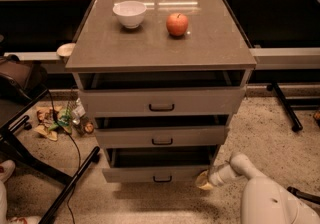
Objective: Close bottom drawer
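Observation:
The bottom drawer (150, 174) is the lowest of three grey-beige drawers in the cabinet. It stands pulled out, with its dark inside showing above the front panel and a small dark handle (162, 179) at its centre. My gripper (204, 180) sits low at the right end of that front panel, close to or touching its corner. My white arm (260, 195) reaches in from the lower right.
The middle drawer (161, 137) and top drawer (161, 102) also stand slightly out. A white bowl (129, 13) and a red apple (177, 23) sit on the cabinet top. Black chair legs (65, 188) and litter (60, 120) lie on the floor at left.

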Tool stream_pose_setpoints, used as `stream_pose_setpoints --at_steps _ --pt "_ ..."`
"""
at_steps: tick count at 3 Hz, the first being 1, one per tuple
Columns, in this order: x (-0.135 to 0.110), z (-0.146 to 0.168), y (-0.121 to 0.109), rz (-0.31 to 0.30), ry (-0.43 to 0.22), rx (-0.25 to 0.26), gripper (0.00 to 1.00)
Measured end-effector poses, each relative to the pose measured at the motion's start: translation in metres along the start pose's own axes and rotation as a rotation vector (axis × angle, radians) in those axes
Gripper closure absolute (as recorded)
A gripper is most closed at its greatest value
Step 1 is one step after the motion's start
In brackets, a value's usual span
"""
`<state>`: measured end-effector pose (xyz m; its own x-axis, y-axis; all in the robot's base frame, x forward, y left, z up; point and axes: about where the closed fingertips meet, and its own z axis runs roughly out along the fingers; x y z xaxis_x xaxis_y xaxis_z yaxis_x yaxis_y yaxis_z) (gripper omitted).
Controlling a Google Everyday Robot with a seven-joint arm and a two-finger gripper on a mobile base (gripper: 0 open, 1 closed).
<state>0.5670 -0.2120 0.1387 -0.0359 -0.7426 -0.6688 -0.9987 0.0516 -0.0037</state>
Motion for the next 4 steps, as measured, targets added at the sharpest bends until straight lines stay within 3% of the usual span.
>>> stream_pose_setpoints --at_steps 1,4 --pt "-0.0015 -0.0021 -0.0108 -0.003 -0.005 0.016 0.76" --pt "-0.008 -0.0043 -0.0186 -0.016 -0.025 0.017 0.06"
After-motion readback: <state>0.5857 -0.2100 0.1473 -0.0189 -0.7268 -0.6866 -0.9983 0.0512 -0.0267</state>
